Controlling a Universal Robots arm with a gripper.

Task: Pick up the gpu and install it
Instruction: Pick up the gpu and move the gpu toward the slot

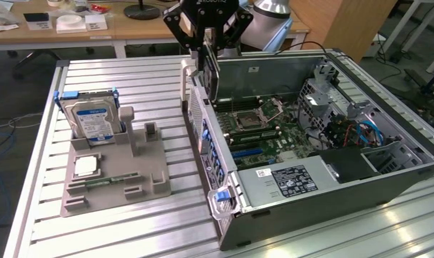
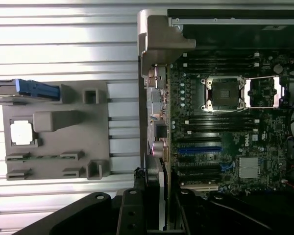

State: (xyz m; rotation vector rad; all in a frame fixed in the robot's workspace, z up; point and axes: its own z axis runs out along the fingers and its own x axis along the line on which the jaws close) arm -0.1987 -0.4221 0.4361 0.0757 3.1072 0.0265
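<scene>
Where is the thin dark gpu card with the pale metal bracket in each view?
Exterior view: gpu held edge-on in the black gripper, above the open grey computer case's wall.
Wrist view: gpu edge-on between the gripper's black links, beside the green motherboard.
Shared landmark: the silver square CPU socket.

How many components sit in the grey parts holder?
3: the hard drive standing upright at the holder's far end, the square silver chip lying flat nearer the camera, and the memory stick lying in the slot just in front of that. None seem hidden.
</scene>
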